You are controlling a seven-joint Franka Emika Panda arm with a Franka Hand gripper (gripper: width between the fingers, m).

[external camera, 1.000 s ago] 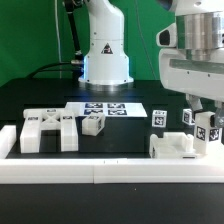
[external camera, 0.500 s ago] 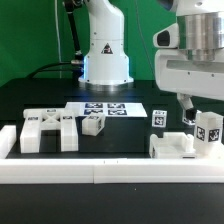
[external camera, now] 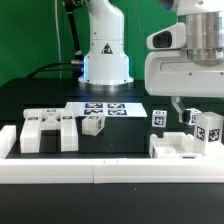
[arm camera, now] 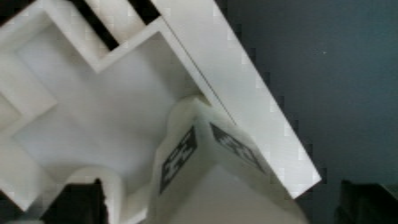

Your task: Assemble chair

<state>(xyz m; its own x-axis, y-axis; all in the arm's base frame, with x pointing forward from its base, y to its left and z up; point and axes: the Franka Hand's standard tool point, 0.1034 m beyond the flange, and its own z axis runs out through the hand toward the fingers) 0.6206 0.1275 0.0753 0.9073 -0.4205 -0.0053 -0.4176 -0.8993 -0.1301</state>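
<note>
- The arm's head fills the upper part of the exterior view, with the gripper (external camera: pixel 190 108) hanging just above the parts at that view's right; its jaws stand wide apart and hold nothing.
- Directly below the gripper sits the seat (external camera: pixel 174 146), a chunky white slab resting against the rail (external camera: pixel 110 172), with the table (external camera: pixel 40 100) dark around it.
- Rising from the seat just under the fingers is a post (external camera: pixel 208 130) with a tag on its face; in the wrist view the same post (arm camera: pixel 214 160) shows close up against the seat's (arm camera: pixel 107 100) ribs and slots.
- I judge the step in hand to be fitting this post into the seat: the post stands on its own, let go, and the gripper is clear of it.
- Whether the post is fully home in its socket I cannot tell; the wrist view is blurred and too close.
- Well away from the gripper, at the far side of the table, lies the slotted back piece (external camera: pixel 48 128), and nearer it a small cube (external camera: pixel 94 125).
- Close beside the gripper, behind the seat, stand two small tagged posts (external camera: pixel 158 118).
- The marker board (external camera: pixel 105 108) lies flat behind the cube.
- The next move likely calls for staying at this same post and a square grip with the jaws set across its sides.
</note>
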